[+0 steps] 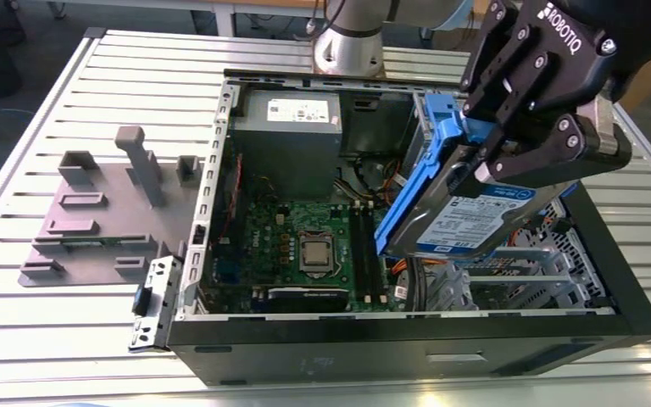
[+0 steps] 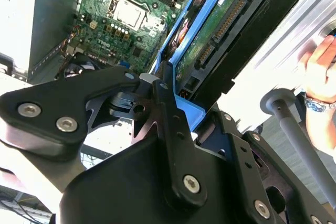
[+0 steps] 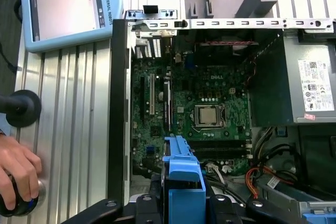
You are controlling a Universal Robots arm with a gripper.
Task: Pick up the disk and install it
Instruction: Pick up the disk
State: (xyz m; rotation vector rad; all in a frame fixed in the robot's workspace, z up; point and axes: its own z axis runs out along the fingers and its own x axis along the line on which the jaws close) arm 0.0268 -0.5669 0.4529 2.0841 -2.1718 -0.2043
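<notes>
While the end effector (image 1: 493,163) clamps the disk (image 1: 478,222), it hangs tilted, seemingly above the case (image 1: 416,339).

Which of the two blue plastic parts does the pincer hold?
The bracket around the disk, clamped by the pincer over the open case; the small latch sits outside it.

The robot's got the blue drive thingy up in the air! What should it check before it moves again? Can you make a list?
1. Grip: the black gripper is shut on the silver-grey disk with blue plastic bracket: ok.
2. The disk hangs tilted above the open black computer case: ok.
3. The silver metal bay below the disk is free: cannot tell.
4. The orange cables are clear of the bay: cannot tell.
5. The person's hand is outside the case: ok.
</notes>
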